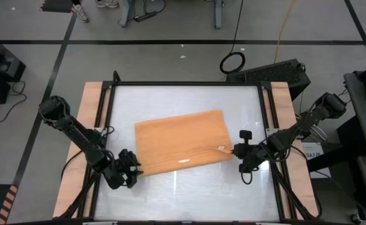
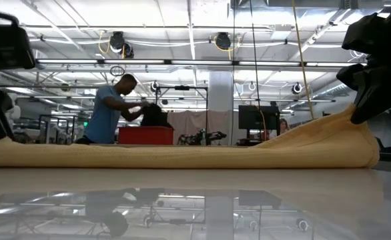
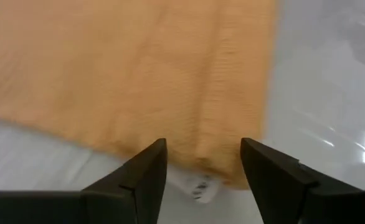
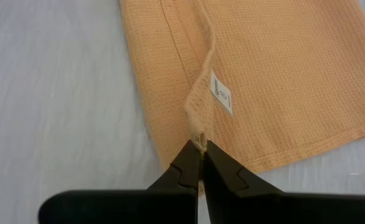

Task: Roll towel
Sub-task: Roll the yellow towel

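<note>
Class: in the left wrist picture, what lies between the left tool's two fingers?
The towel's near edge and a small white tag lie between the open left tool's fingers.

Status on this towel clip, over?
Left gripper open at near-left corner. Right gripper pinching folded-over corner of flat orange-tan waffle-weave towel. Nothing in the way.

High view: above me, looking straight down on the whole white worktop (image 1: 189, 187).
Low view: at worktop height, level, facing the room.
Left wrist view: close over the thin orange-tan cloth towel (image 3: 126, 81).
Right wrist view: close over its tagged edge.
Shared: every view catches the towel.
</note>
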{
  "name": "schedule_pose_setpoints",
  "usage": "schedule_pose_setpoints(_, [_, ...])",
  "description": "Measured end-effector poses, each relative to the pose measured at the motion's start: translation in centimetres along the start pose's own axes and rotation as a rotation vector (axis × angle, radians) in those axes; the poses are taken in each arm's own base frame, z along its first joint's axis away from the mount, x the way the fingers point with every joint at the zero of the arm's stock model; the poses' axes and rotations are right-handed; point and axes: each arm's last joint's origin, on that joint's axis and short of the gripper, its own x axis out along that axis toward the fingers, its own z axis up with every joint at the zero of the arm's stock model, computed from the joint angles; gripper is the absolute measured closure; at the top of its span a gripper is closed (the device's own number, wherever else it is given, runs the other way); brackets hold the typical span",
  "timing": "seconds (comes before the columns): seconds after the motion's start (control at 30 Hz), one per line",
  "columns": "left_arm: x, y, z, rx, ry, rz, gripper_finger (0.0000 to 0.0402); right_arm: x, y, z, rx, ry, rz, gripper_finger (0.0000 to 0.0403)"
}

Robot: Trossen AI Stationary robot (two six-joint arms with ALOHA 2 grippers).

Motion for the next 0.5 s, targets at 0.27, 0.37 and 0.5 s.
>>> schedule_pose_setpoints(0.27, [-0.02, -0.66, 0.04, 0.074, 0.039, -0.08, 0.0339, 0.0, 0.0, 0.0, 0.0, 0.0, 0.0, 0.0403])
schedule_pose_setpoints(0.37, [-0.03, -0.68, -0.04, 0.072, 0.066, -0.09, 0.0389, 0.0, 0.0, 0.0, 0.0, 0.0, 0.0, 0.0403])
schedule_pose_setpoints(0.5, [-0.03, -0.73, 0.0, 0.093, 0.055, -0.093, 0.0387, 0.0, 0.0, 0.0, -0.004, 0.0, 0.0, 0.0403])
